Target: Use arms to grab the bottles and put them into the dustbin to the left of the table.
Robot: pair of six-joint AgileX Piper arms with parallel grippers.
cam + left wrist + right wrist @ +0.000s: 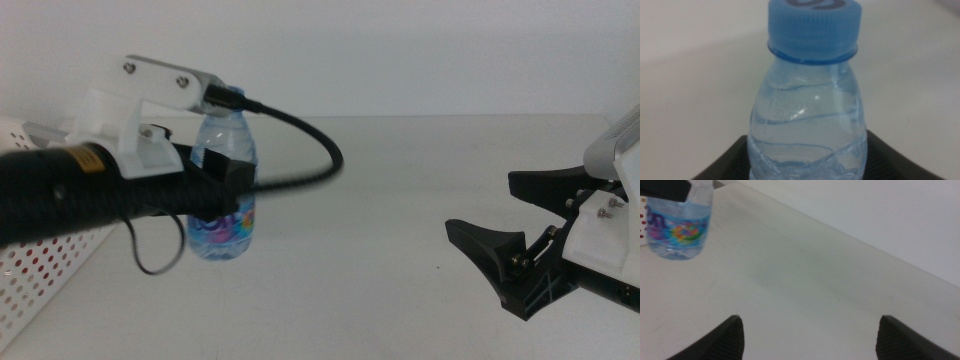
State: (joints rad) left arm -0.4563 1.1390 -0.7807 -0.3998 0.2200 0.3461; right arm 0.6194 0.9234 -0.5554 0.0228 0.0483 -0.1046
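A small clear plastic water bottle (224, 200) with a blue cap (813, 27) and a colourful label is clamped upright around its upper body by the left gripper (222, 183), whose dark jaws are closed against its sides. The bottle is seen at the left of the plain white matte worktop (400, 200); its base is held clear of the surface. Just beside it, at the left edge, a white perforated plastic dustbin (35, 255) is visible. The right gripper (515, 228) is held wide open and empty at the right side, well apart from the bottle.
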